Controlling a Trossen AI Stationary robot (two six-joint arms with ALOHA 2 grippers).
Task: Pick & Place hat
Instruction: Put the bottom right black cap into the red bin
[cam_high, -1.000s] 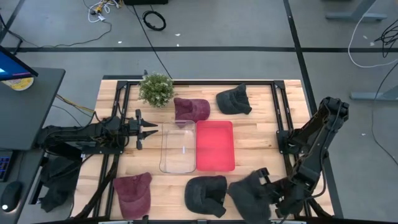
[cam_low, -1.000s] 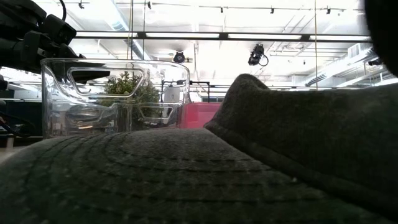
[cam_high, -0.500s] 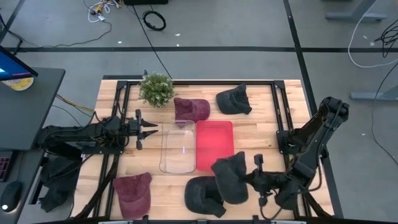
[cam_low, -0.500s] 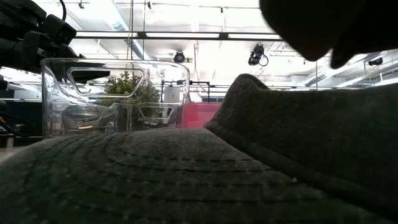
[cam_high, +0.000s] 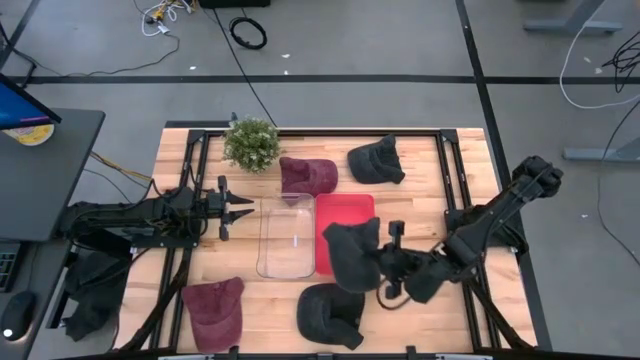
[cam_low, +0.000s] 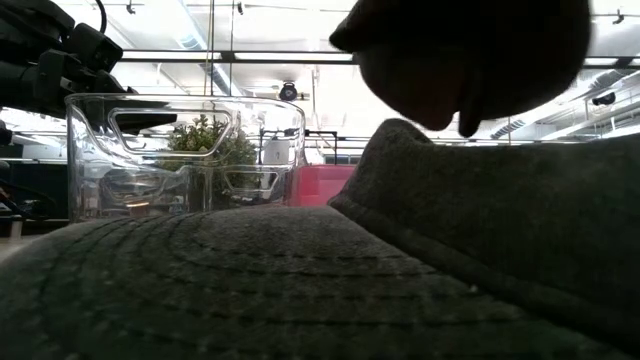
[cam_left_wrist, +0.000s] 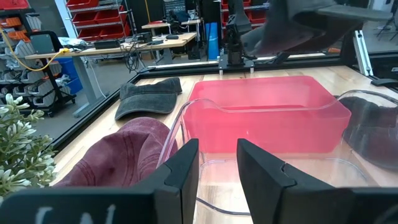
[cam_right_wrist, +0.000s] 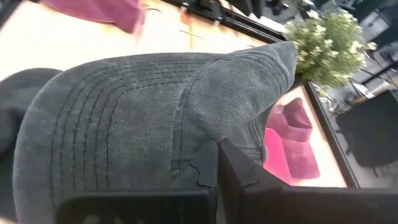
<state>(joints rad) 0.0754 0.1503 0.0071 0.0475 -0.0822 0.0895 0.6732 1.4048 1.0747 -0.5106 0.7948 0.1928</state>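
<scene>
Five hats are being seen on or over a wooden table (cam_high: 420, 205) with a black frame. One dark grey hat (cam_high: 352, 255) is being held up in the air by the right gripper (cam_high: 385, 262), whose fingers are being pressed together on the cloth. This hat is being hung over the near edge of the pink bin (cam_high: 346, 232). Just beside the pink bin, a clear bin (cam_high: 286, 238) is being kept on the table.

Another dark hat (cam_high: 330, 313) is being left flat at the near edge of the table, close below the held one. A red hat (cam_high: 213, 308) is being left near the same edge, further to the left. A second red hat (cam_high: 307, 176) is being rested behind the clear bin, next to a small green plant (cam_high: 251, 143). A black hat (cam_high: 376, 160) is being left behind the pink bin.

The left gripper (cam_high: 238, 208) is being kept well above the table beside the clear bin, with its fingers being held a little apart and with nothing between them.

The table is being stood on a grey floor (cam_high: 350, 45) with black lines and loose cables (cam_high: 248, 32). Bright ceiling lights (cam_low: 300, 58) are being shown in the low view. Red storage boxes (cam_left_wrist: 93, 14) and a work desk (cam_left_wrist: 112, 46) are being seen in the room past the table.
</scene>
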